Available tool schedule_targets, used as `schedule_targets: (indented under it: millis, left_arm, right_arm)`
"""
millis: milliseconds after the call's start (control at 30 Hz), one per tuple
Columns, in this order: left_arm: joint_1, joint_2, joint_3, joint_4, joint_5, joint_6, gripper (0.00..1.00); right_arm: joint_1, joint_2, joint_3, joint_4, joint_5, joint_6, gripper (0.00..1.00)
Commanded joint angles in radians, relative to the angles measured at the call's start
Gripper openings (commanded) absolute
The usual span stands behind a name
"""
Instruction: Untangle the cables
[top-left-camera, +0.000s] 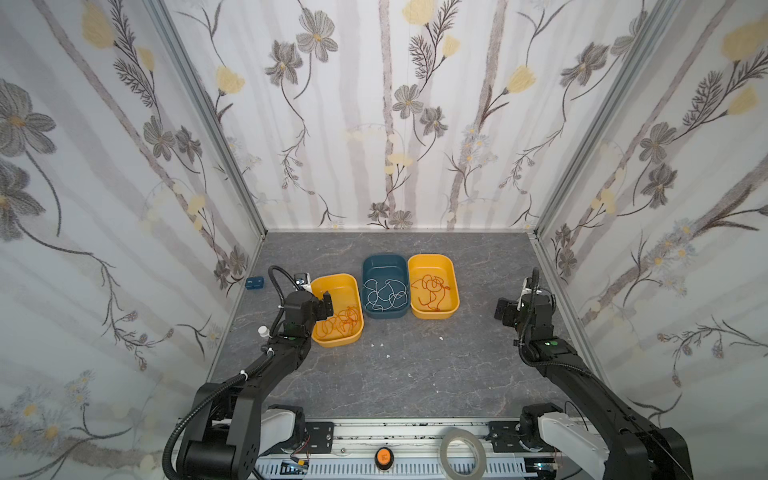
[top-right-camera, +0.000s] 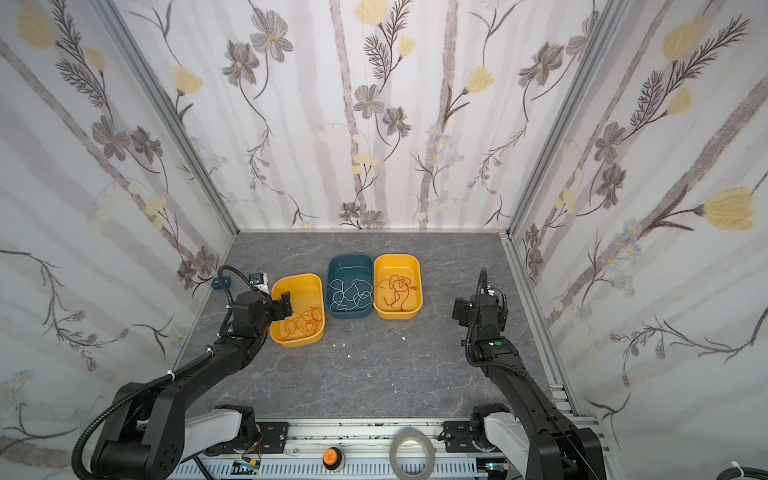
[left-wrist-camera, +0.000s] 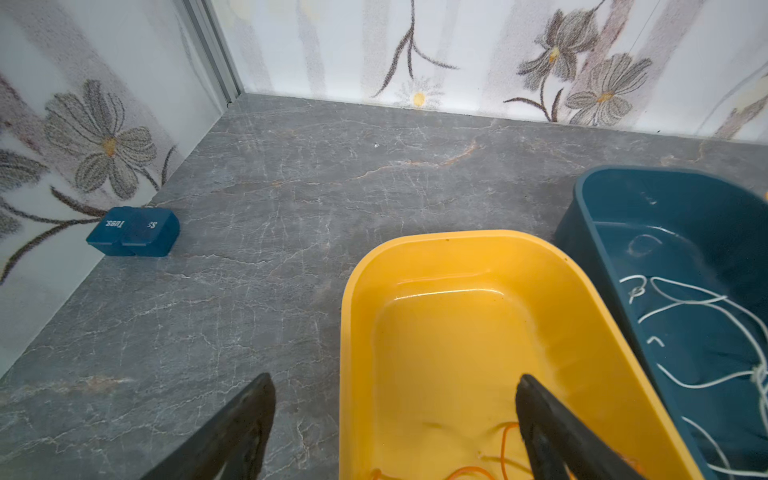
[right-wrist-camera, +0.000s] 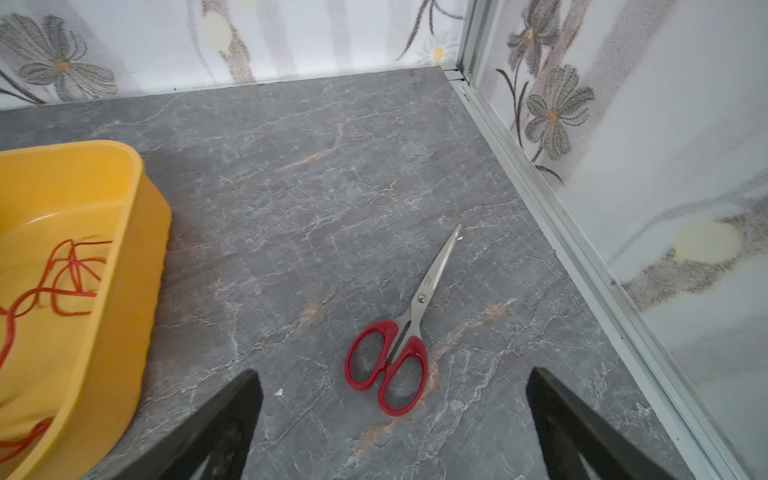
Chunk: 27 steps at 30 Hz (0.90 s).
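- The left tool (left-wrist-camera: 395, 378) has its two black fingers (left-wrist-camera: 249, 411) spread wide with nothing between them. One finger is over the bare desk (left-wrist-camera: 291, 199) and the other is over the inside of the left yellow tray (left-wrist-camera: 449, 332), so the tool straddles that tray's left wall.
- In both top views the left tool (top-left-camera: 326, 301) sits at the left side of that tray (top-left-camera: 338, 291), just above the orange cable (top-left-camera: 340, 324), which lies in loose curls in the tray's near half.
- The white cable (top-left-camera: 384, 297) lies looped inside the blue tray (top-left-camera: 384, 266), which is in the middle, touching the right yellow tray (top-left-camera: 430, 264) and set a little farther back than the left one.
- The red cable (top-left-camera: 432, 291) lies coiled on the floor of the right yellow tray. Each cable is alone in its own tray.
- The right tool (right-wrist-camera: 395, 374) is also spread wide and grips nothing. It hangs over bare desk at the right (top-left-camera: 503, 311), well apart from the trays.
- Red-handled scissors (right-wrist-camera: 419, 299) lie closed and flat on the desk just ahead of the right tool, blades pointing to the far right corner.
- A small blue box (left-wrist-camera: 133, 230) rests against the left wall.
- A few white scraps (top-left-camera: 380, 345) lie on the desk near the trays.
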Motion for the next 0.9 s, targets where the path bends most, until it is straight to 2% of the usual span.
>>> schedule_targets:
  millis: [0,133,333,500,567,667,733,800,867]
  left_arm:
    - [0.002,0.053,-0.018,0.194,-0.057,0.070,0.92]
    - [0.006,0.089,-0.039,0.276,-0.080,0.090,0.92]
    - [0.016,0.182,-0.040,0.375,-0.103,0.099,0.93]
    - [0.016,0.267,-0.084,0.533,-0.103,0.105,0.94]
    - [0.019,0.259,-0.092,0.534,-0.092,0.101,0.95]
    - [0.024,0.272,-0.114,0.584,-0.081,0.098,0.96]
    - [0.028,0.284,-0.125,0.625,-0.073,0.096,0.96]
    - [0.031,0.289,-0.125,0.626,-0.078,0.088,0.97]
    - [0.038,0.320,-0.118,0.634,-0.096,0.070,0.97]
  right_arm:
    - [-0.014,0.032,-0.033,0.150,0.082,-0.018,0.99]
    - [-0.018,0.100,-0.062,0.254,0.086,-0.031,0.99]
    - [-0.024,0.228,-0.144,0.574,0.049,-0.132,0.99]
    - [-0.037,0.302,-0.205,0.823,-0.097,-0.196,0.99]
    - [-0.052,0.371,-0.206,0.906,-0.150,-0.209,0.99]
    - [-0.060,0.491,-0.178,0.953,-0.238,-0.234,0.99]
    - [-0.071,0.538,-0.173,1.016,-0.233,-0.222,0.99]
    - [-0.085,0.500,-0.133,0.875,-0.231,-0.197,0.99]
    - [-0.110,0.526,-0.085,0.824,-0.198,-0.156,1.00]
